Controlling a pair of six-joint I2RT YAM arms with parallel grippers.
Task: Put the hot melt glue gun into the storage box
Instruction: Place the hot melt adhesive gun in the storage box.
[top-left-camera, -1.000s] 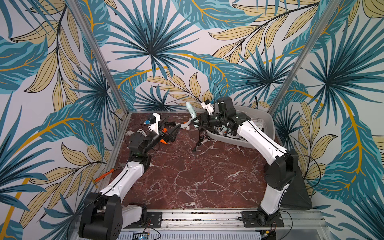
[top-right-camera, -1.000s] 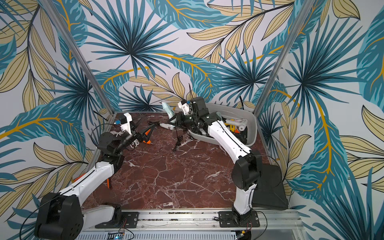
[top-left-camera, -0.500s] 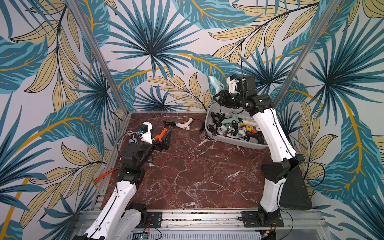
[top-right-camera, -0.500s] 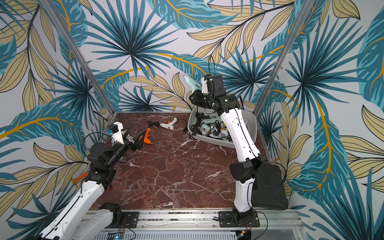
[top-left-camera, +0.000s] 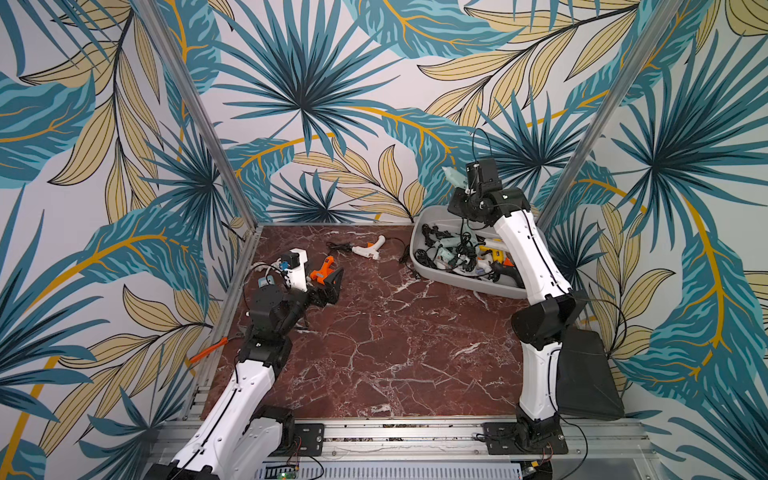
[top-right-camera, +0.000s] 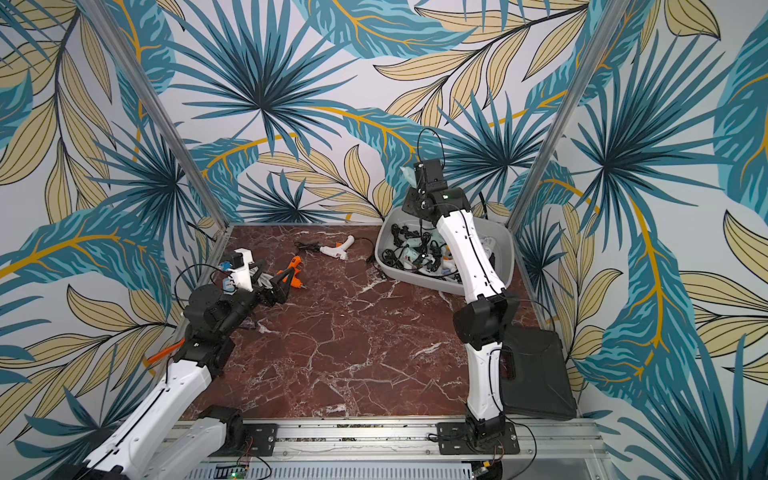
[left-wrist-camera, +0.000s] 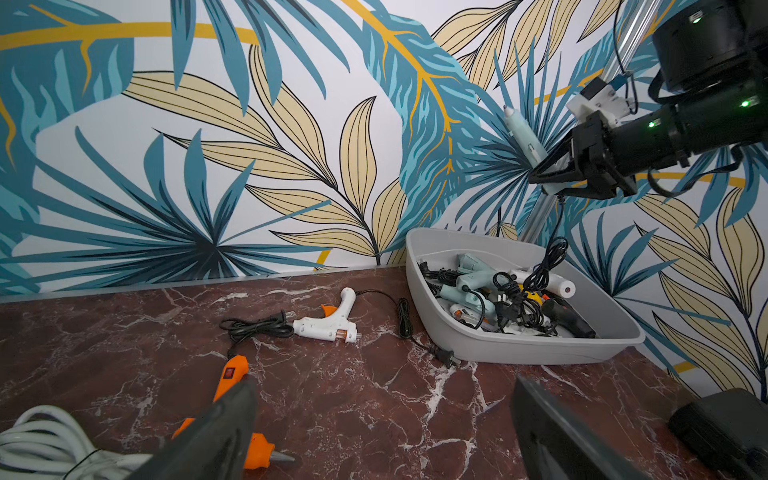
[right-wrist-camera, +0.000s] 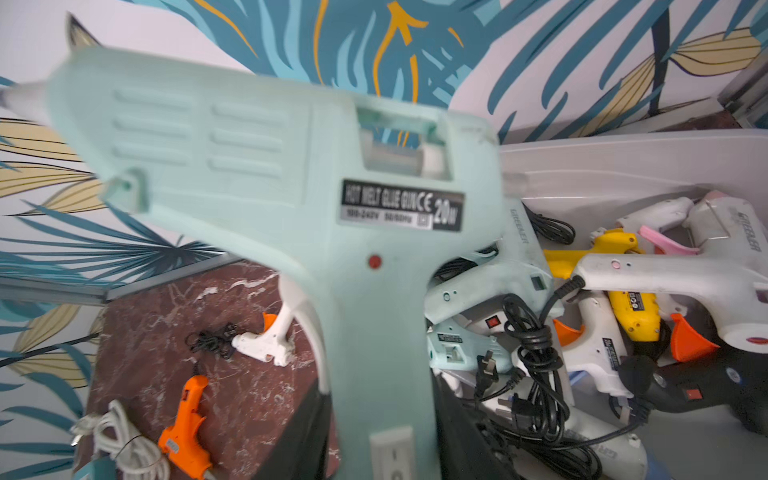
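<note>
The right gripper (left-wrist-camera: 548, 178) has its fingers squeezed tight on the handle of the light green glue gun (right-wrist-camera: 257, 174) and holds it high in the air above the storage box (left-wrist-camera: 519, 353), which already has lots of glue guns and black cords inside. This gun is not in the box yet, so I think it needs to go down and be let go. The left gripper (left-wrist-camera: 383, 384) has its fingers wide apart and empty, high up by the orange glue gun (left-wrist-camera: 230, 376), which lies on the table (top-left-camera: 395, 353) like the white glue gun (left-wrist-camera: 328, 324).
</note>
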